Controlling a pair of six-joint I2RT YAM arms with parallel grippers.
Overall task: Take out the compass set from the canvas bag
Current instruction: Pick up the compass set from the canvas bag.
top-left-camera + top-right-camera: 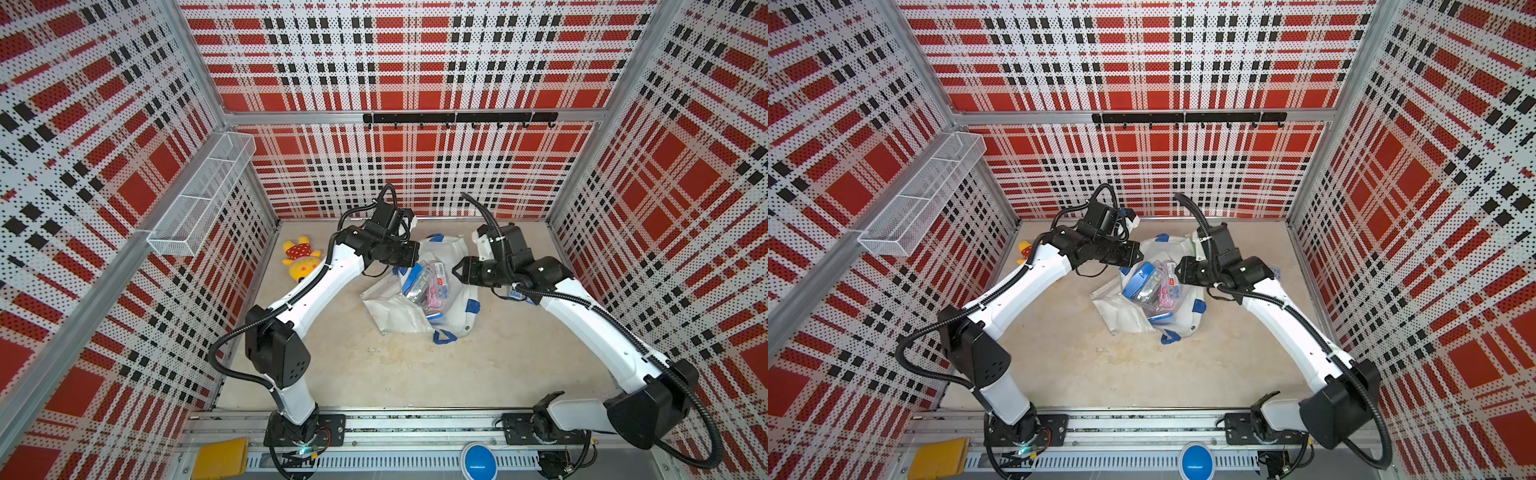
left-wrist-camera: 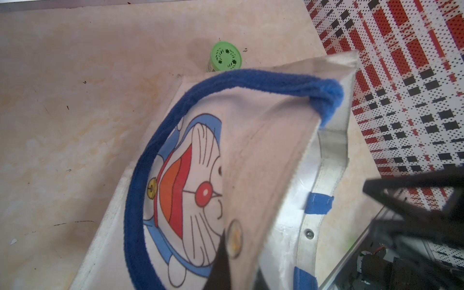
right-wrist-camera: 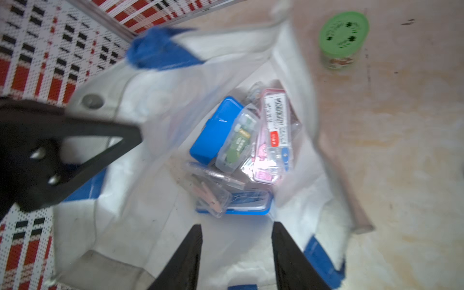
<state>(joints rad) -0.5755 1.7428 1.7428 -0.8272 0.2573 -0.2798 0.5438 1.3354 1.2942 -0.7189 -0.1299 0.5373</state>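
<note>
I am getting bright, even overhead light in both top views, with only faint, soft shadows on the tabletop (image 1: 415,374). The wide lens is bowing the plaid walls (image 1: 83,187) at nine and three o'clock. Motion blur is smearing the right wrist view, softening the canvas bag (image 3: 140,206) and its blue strap (image 3: 160,50). The left wrist view is coming through sharper and pinkish.

We see a beige, marbled tabletop (image 1: 395,374) carrying the canvas bag (image 1: 390,313), a yellow plush toy (image 1: 300,262) and a green-lidded jar (image 3: 343,35).
</note>
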